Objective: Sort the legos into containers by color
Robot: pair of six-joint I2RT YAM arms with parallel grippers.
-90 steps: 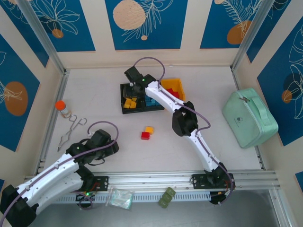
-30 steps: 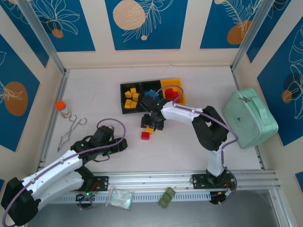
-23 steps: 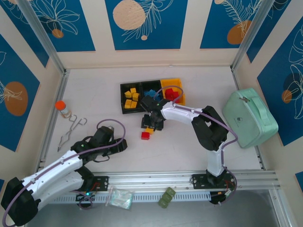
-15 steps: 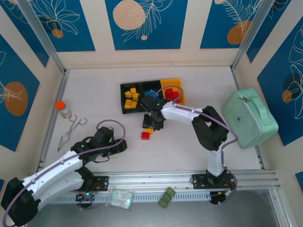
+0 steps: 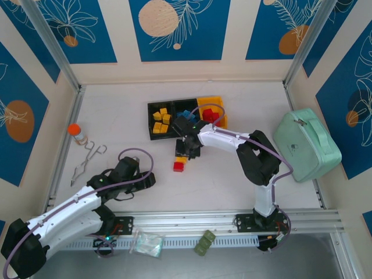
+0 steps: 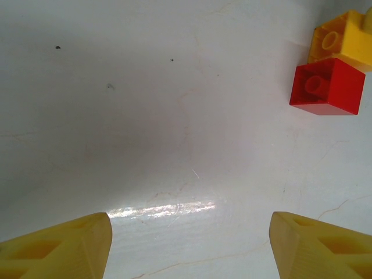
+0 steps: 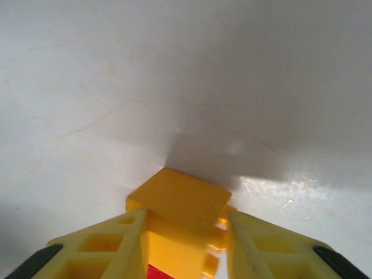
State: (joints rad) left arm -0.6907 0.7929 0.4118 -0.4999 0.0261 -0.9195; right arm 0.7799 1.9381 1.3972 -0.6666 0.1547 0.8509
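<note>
A yellow lego (image 7: 180, 203) sits between my right gripper's (image 7: 186, 235) fingers, which press on both of its sides; a sliver of the red lego (image 7: 156, 272) shows beneath it. From above, the right gripper (image 5: 185, 152) is low over the table just in front of the containers, with the red lego (image 5: 178, 167) beside it. Yellow legos fill the left black bin (image 5: 152, 134), blue ones the middle black bin (image 5: 181, 104), red ones the yellow-orange bin (image 5: 221, 104). My left gripper (image 5: 145, 180) is open; its camera sees the red lego (image 6: 325, 86) and the yellow lego (image 6: 343, 40) far ahead.
A mint-green case (image 5: 306, 145) lies at the right. An orange-capped bottle (image 5: 75, 132) and metal tongs (image 5: 87, 160) are at the left. An olive-green toy (image 5: 204, 242) and a plastic bag (image 5: 146, 243) rest on the front rail.
The right arm came down from the bins to the two loose legos and settled its fingers round the yellow one. The left arm has barely shifted.
</note>
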